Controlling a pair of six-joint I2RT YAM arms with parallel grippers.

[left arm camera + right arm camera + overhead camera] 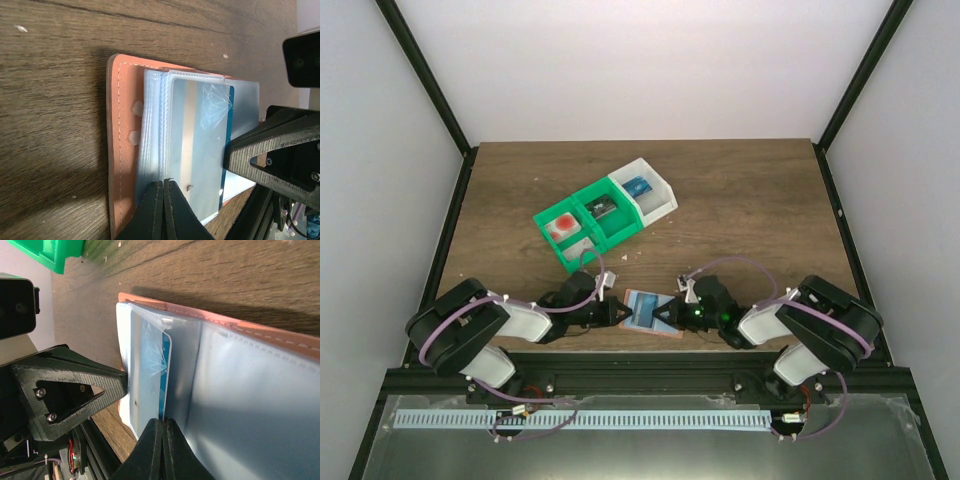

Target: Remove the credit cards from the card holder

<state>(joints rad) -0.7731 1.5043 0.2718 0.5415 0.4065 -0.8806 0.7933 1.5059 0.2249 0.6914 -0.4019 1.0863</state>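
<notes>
Meeting at lower centre, left gripper (pixel 163 182) and right gripper (pixel 162 421) each had fingers pressed together against the card holder (pixel 120 150), perhaps nipping its sleeves.

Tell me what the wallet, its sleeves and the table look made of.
The wallet looks like leather or imitation: matte salmon, with a stitched rim. The sleeves look like soft clear plastic: glossy, creased, catching glare. The table is wood or wood-look laminate, with brown grain lines.

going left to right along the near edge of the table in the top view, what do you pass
left arm → left gripper → card holder → right gripper → right arm
</notes>
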